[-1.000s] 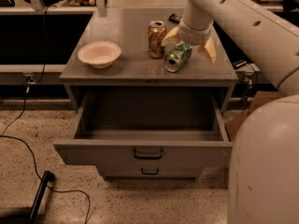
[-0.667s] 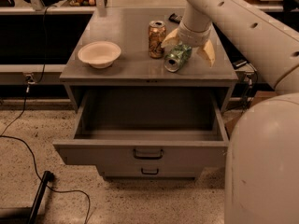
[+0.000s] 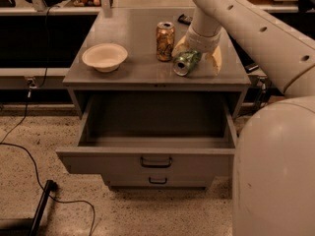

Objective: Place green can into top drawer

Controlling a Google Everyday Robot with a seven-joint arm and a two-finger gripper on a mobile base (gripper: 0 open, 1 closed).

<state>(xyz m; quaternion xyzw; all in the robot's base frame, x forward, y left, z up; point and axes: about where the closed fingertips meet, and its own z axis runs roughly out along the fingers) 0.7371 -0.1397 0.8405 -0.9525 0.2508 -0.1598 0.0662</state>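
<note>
Green can (image 3: 185, 64) lying on its side at the front right of the bench (image 3: 138, 72). Gripper (image 3: 198, 57) positioned astride it, apparently unclenched. The can's body should be clamped squarely, then lifted clear before being carried over the open top drawer (image 3: 108, 159).

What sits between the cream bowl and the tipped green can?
Camera view: the upright orange-gold drink can, slightly behind their line. The tool is at the green-and-white aluminium can.

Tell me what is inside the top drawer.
Nothing shows inside the top drawer, only its bare grey floor. Its rear, under the cabinet top, is in shadow and cannot be checked. The green can lies on the cabinet top at the gripper.
</note>
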